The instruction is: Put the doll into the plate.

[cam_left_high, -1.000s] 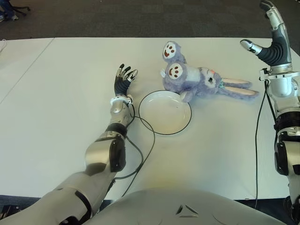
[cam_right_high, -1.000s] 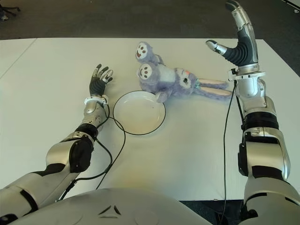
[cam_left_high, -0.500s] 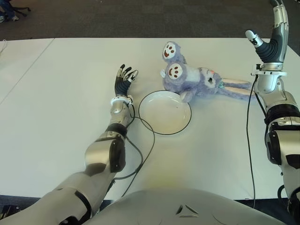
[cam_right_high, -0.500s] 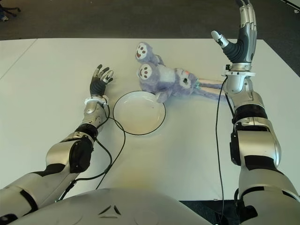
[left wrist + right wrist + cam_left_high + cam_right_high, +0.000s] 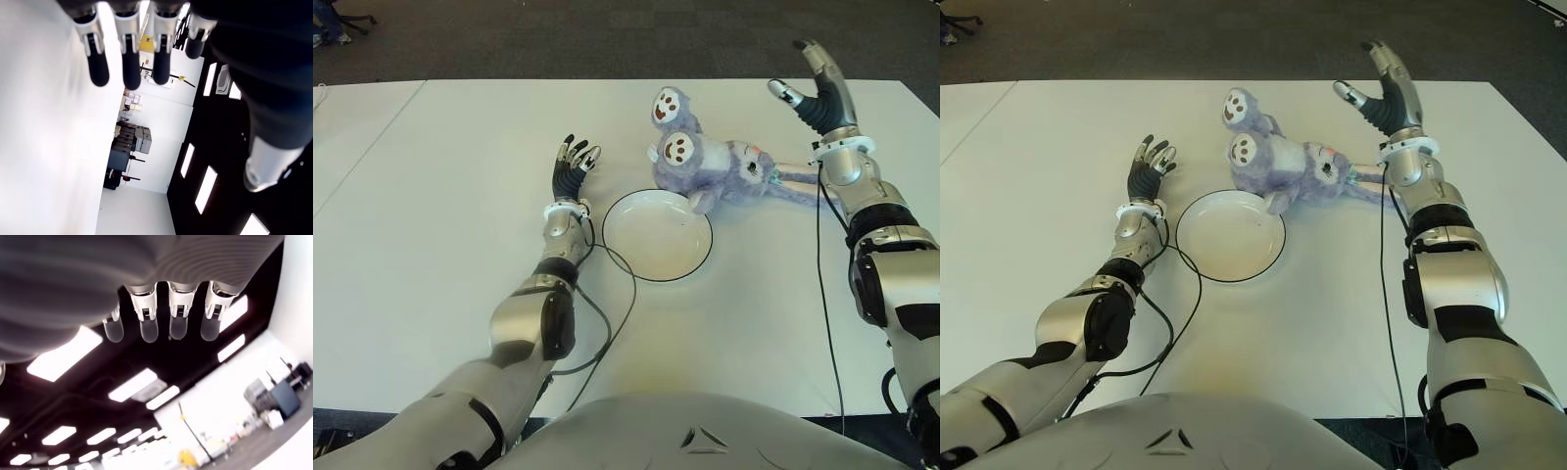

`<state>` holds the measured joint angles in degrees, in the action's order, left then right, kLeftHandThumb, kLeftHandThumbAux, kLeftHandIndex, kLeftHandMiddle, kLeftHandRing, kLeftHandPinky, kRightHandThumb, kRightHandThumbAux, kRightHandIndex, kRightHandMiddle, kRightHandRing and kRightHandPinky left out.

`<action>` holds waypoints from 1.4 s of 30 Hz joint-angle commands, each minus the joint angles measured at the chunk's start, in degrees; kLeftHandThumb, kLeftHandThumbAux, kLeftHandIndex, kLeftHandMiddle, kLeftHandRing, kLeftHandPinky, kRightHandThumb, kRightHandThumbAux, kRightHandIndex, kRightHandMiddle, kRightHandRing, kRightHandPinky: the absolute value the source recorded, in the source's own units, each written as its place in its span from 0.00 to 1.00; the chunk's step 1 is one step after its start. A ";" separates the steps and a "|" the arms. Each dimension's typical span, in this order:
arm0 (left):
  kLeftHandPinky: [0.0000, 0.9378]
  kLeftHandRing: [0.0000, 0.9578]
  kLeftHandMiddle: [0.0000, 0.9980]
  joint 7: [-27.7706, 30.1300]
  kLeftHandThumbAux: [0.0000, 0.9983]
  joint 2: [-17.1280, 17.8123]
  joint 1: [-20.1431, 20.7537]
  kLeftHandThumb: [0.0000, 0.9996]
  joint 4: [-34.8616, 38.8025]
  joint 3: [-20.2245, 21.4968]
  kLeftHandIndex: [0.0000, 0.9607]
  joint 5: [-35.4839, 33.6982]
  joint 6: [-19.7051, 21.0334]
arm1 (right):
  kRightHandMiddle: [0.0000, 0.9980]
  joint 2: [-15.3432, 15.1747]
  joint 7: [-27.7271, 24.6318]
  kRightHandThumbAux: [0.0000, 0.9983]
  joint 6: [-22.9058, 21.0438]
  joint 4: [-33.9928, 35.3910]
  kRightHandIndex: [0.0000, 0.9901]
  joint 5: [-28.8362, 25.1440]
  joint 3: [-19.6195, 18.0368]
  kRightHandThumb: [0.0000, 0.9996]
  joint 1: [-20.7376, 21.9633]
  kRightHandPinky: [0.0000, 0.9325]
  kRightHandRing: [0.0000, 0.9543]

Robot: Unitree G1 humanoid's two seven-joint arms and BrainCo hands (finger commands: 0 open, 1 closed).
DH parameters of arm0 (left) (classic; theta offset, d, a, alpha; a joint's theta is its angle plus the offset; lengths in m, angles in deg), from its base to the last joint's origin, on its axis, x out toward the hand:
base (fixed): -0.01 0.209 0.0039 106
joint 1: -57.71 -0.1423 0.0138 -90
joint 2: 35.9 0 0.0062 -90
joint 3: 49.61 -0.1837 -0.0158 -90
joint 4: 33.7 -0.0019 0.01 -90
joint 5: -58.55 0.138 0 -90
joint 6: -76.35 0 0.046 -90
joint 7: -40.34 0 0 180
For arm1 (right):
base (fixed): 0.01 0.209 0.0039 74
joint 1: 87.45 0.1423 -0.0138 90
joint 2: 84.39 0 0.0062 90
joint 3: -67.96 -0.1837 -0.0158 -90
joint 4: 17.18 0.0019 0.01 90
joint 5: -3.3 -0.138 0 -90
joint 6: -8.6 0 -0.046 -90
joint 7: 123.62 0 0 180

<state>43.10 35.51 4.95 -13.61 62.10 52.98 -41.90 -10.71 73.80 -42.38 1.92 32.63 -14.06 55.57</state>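
Doll [image 5: 724, 162] hadn't moved, beside the plate [image 5: 658, 235]; my right hand [image 5: 818, 88] had swung in above its ears, fingers spread, empty. Left hand [image 5: 573, 168] open, idle.

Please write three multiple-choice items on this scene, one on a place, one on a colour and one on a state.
1. Where does the doll lie?
A. inside the plate
B. on the table, beyond the plate
C. in the left hand

2. What colour is the plate?
A. white with a dark rim
B. red
C. plain green

3. How is the right hand?
A. shut on the doll
B. open, holding nothing
C. pressed flat in the plate

Answers:
1 B: the doll lies on the table at the plate's far edge, only one paw reaching the rim.
2 A: the plate is white and edged by a thin dark line.
3 B: its fingers are spread above the doll's ears, with nothing in them; the left hand, beside the plate on its left, is open too.
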 commanded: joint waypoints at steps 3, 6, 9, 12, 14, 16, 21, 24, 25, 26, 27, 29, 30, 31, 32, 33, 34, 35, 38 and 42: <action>0.22 0.21 0.18 -1.32 0.65 -1.07 -10.48 0.00 -7.54 0.88 0.06 -0.52 7.90 | 0.00 3.29 -8.06 0.27 -9.53 -4.47 0.00 4.55 6.64 0.28 5.40 0.00 0.00; 0.21 0.21 0.18 -1.28 0.65 -1.02 -10.50 0.00 -7.53 1.03 0.07 -0.68 7.90 | 0.00 4.68 -8.38 0.31 -11.58 -5.30 0.00 5.64 8.51 0.30 5.11 0.00 0.00; 0.21 0.21 0.18 -0.80 0.64 -0.90 -10.37 0.00 -7.56 1.49 0.08 -1.15 8.21 | 0.00 6.78 -7.90 0.32 -13.98 -6.43 0.00 6.47 10.08 0.33 3.39 0.00 0.00; 0.21 0.20 0.18 -0.49 0.63 -0.91 -10.55 0.00 -7.51 1.44 0.07 -1.08 7.81 | 0.00 7.54 -7.87 0.31 -15.21 -6.86 0.00 6.91 11.20 0.34 2.90 0.00 0.00; 0.22 0.21 0.18 -0.46 0.63 -0.97 -10.72 0.00 -7.48 1.30 0.08 -0.93 7.45 | 0.00 7.81 -8.11 0.31 -15.62 -6.99 0.00 7.07 11.86 0.35 2.74 0.00 0.00; 0.22 0.21 0.18 -1.10 0.63 -1.14 -10.79 0.00 -7.44 0.92 0.08 -0.54 7.34 | 0.00 8.05 -9.08 0.30 -15.75 -7.05 0.00 7.11 12.41 0.36 2.57 0.00 0.00; 0.20 0.20 0.18 -1.73 0.62 -1.30 -10.86 0.00 -7.40 0.77 0.08 -0.46 7.10 | 0.00 8.53 -11.30 0.31 -15.91 -6.90 0.00 6.89 13.40 0.36 1.78 0.03 0.00; 0.20 0.20 0.19 -2.03 0.61 -1.45 -10.80 0.00 -7.39 1.00 0.08 -0.72 7.31 | 0.00 8.84 -12.96 0.30 -16.55 -6.92 0.00 6.82 13.85 0.36 1.12 0.11 0.00; 0.21 0.21 0.19 -1.99 0.61 -1.47 -10.78 0.00 -7.39 1.09 0.08 -0.82 7.34 | 0.00 8.88 -13.25 0.30 -16.76 -6.95 0.00 6.83 13.95 0.36 1.03 0.14 0.00; 0.21 0.21 0.19 -1.96 0.61 -1.48 -10.77 0.00 -7.39 1.14 0.08 -0.87 7.35 | 0.00 8.90 -13.40 0.30 -16.89 -6.96 0.00 6.82 14.02 0.36 0.99 0.15 0.00; 0.21 0.21 0.19 -1.78 0.61 -1.46 -10.74 0.00 -7.39 1.30 0.08 -1.03 7.33 | 0.00 8.97 -13.60 0.30 -17.21 -6.99 0.00 7.02 14.32 0.35 0.84 0.15 0.00; 0.23 0.22 0.20 -1.86 0.61 -1.48 -10.72 0.00 -7.38 1.33 0.09 -1.04 7.34 | 0.00 8.95 -13.67 0.30 -17.55 -7.00 0.00 7.33 14.88 0.35 0.43 0.20 0.04; 0.22 0.22 0.20 -2.02 0.60 -1.48 -10.72 0.00 -7.39 1.27 0.09 -0.97 7.39 | 0.00 8.95 -13.61 0.30 -17.66 -7.01 0.00 7.45 15.12 0.36 0.21 0.21 0.06; 0.22 0.22 0.20 -2.20 0.60 -1.48 -10.73 0.00 -7.39 1.20 0.09 -0.87 7.38 | 0.00 8.92 -13.45 0.30 -17.67 -7.05 0.00 7.36 15.15 0.36 -0.35 0.22 0.06; 0.22 0.22 0.20 -2.30 0.59 -1.48 -10.74 0.00 -7.39 1.15 0.09 -0.81 7.38 | 0.00 8.91 -13.34 0.31 -17.68 -7.07 0.00 7.26 15.17 0.37 -0.73 0.23 0.07; 0.22 0.22 0.20 -2.40 0.60 -1.53 -10.76 0.00 -7.39 1.13 0.09 -0.78 7.33 | 0.00 8.81 -13.33 0.32 -17.66 -7.12 0.00 7.04 15.03 0.38 -1.16 0.24 0.08; 0.22 0.22 0.20 -2.41 0.60 -1.58 -10.82 0.00 -7.39 1.16 0.10 -0.81 7.24 | 0.00 8.63 -13.33 0.32 -17.87 -7.23 0.00 6.67 14.70 0.39 -1.83 0.24 0.08; 0.22 0.22 0.21 -2.41 0.60 -1.62 -10.85 0.00 -7.39 1.19 0.10 -0.84 7.17 | 0.00 8.51 -13.34 0.33 -18.03 -7.31 0.00 6.43 14.49 0.39 -2.23 0.24 0.09; 0.22 0.22 0.21 -2.47 0.59 -1.63 -10.87 0.00 -7.41 1.32 0.10 -0.94 7.16 | 0.00 8.30 -13.04 0.34 -18.64 -7.46 0.00 6.13 14.20 0.38 -3.15 0.20 0.09; 0.21 0.23 0.21 -2.01 0.57 -1.38 -11.00 0.00 -7.50 1.69 0.10 -1.16 6.96 | 0.00 8.03 -11.05 0.37 -18.85 -7.35 0.00 5.77 13.80 0.36 -5.19 0.22 0.10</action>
<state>43.09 35.53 4.98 -13.61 62.29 52.91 -41.74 -2.99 62.88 -58.72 -3.83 38.18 -0.80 56.63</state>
